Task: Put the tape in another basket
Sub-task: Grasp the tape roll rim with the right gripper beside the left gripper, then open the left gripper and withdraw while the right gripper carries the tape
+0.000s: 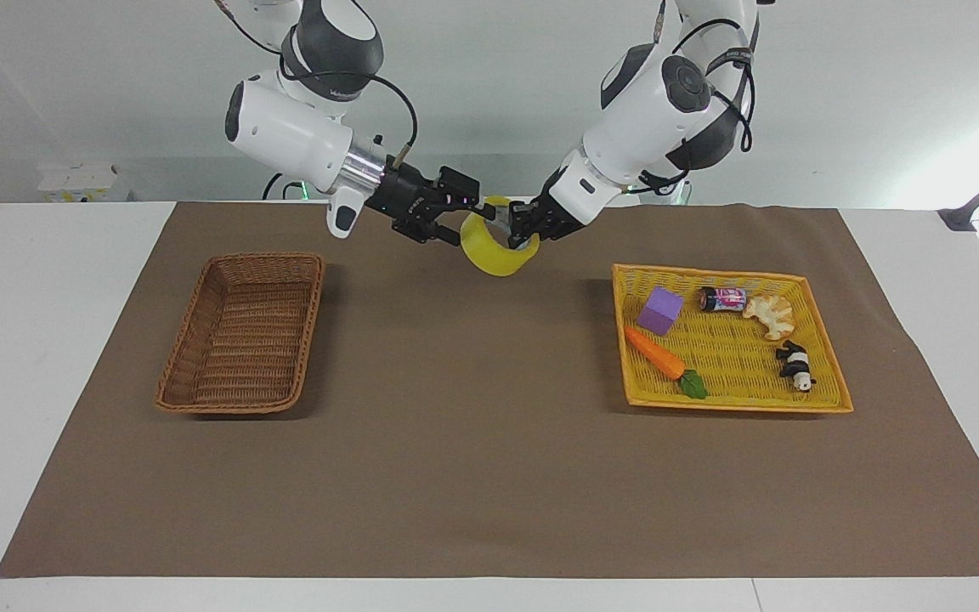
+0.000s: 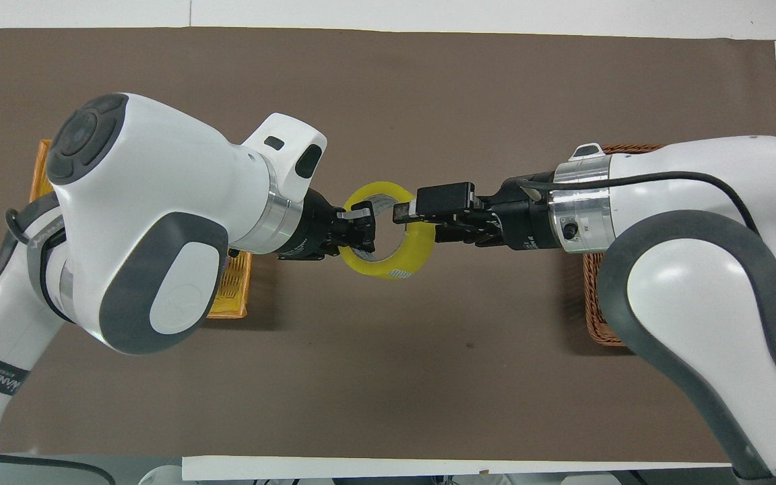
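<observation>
The yellow tape roll point(image 1: 489, 257) hangs in the air over the brown mat, between the two baskets; it also shows in the overhead view point(image 2: 395, 266). My left gripper point(image 1: 517, 235) is shut on the roll's wall, one finger inside the core, as also seen from overhead point(image 2: 359, 232). My right gripper point(image 1: 466, 216) is open, and its fingers straddle the roll's rim on the side away from the left gripper point(image 2: 422, 219). The dark brown wicker basket point(image 1: 179, 374) sits empty toward the right arm's end of the table, partly under the right arm in the overhead view point(image 2: 603, 316).
A flat yellow woven tray point(image 1: 727, 406) lies toward the left arm's end, mostly hidden under the left arm from overhead point(image 2: 233, 296). It holds a purple cube point(image 1: 659, 310), a carrot point(image 1: 658, 355), a small can point(image 1: 723, 297), a pale pastry toy point(image 1: 770, 314) and a panda figure point(image 1: 795, 365).
</observation>
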Controlling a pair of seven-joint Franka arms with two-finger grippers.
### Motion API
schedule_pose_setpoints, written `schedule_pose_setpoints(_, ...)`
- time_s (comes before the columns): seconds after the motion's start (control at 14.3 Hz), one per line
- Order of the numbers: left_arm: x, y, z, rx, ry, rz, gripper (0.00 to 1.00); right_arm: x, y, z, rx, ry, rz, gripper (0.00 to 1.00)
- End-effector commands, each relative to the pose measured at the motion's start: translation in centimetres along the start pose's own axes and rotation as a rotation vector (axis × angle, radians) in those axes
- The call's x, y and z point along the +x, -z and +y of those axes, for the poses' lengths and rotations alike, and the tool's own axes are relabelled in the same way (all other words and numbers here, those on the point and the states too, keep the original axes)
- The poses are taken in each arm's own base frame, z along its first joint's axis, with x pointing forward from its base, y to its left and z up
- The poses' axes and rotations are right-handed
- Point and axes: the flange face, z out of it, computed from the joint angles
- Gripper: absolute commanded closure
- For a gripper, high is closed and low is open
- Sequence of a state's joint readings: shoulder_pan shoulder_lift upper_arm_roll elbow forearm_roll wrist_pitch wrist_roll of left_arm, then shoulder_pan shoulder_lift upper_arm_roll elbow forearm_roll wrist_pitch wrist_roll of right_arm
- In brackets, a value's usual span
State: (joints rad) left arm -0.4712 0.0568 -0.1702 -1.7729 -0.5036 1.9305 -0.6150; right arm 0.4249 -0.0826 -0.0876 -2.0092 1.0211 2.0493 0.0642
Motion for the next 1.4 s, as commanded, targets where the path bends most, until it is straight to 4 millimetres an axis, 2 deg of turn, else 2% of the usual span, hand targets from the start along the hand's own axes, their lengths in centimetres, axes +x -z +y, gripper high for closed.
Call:
schedule_pose_setpoints(0.0, -1.1, 1.1, 0.2, -0.002, 0.003, -0.003, 1.00, -0.2, 0.0, 0.3, 0.016, -0.013, 0.009, 0.18)
schedule_pose_setpoints(0.28, -1.4, 1.5, 0.3, -0.004, -0.001, -0.001, 1.00, -0.6, -0.2, 0.8, 0.012, -0.019, 0.000, 0.43)
schedule_pose_setpoints(0.35, -1.5, 1.5, 0.3, -0.003, -0.001, -0.002, 1.00, -0.7, -0.3, 0.9, 0.011, -0.014, -0.005, 0.51)
schedule_pose_setpoints(0.49, -1.6, 1.7, 0.3, -0.004, -0.003, 0.001, 1.00, -0.7, -0.3, 1.0, 0.008, -0.013, -0.006, 0.84)
schedule_pose_setpoints(0.56, -1.6, 1.6, 0.3, -0.004, -0.001, -0.001, 1.00, -0.7, -0.3, 1.0, 0.001, -0.008, -0.007, 0.94)
schedule_pose_setpoints(0.63, -1.5, 1.7, 0.2, -0.005, -0.001, 0.001, 1.00, -0.7, -0.4, 1.1, -0.004, -0.007, -0.009, 1.00)
schedule_pose_setpoints(0.7, -1.5, 1.6, 0.2, -0.004, 0.001, -0.002, 1.00, -0.7, -0.4, 1.1, -0.007, -0.005, -0.010, 1.00)
schedule_pose_setpoints(0.77, -1.6, 1.7, 0.1, -0.001, 0.016, -0.006, 0.91, -0.8, -0.4, 1.0, -0.005, -0.003, -0.015, 1.00)
schedule_pose_setpoints(0.91, -1.4, 2.2, 0.0, -0.003, 0.066, -0.004, 0.10, -0.9, -0.4, 0.9, -0.008, -0.001, -0.025, 1.00)
schedule_pose_setpoints(0.98, -1.9, 3.2, 0.1, -0.007, 0.062, 0.003, 0.00, -0.9, -0.4, 0.9, -0.007, 0.005, -0.026, 1.00)
schedule_pose_setpoints(1.05, -2.3, 4.3, -0.3, -0.004, 0.061, 0.002, 0.00, -1.0, -0.4, 1.0, -0.011, 0.006, -0.031, 1.00)
schedule_pose_setpoints(1.33, -0.7, 9.0, -3.9, 0.022, 0.105, 0.039, 0.00, -1.2, 0.8, 1.3, -0.048, 0.030, -0.053, 1.00)
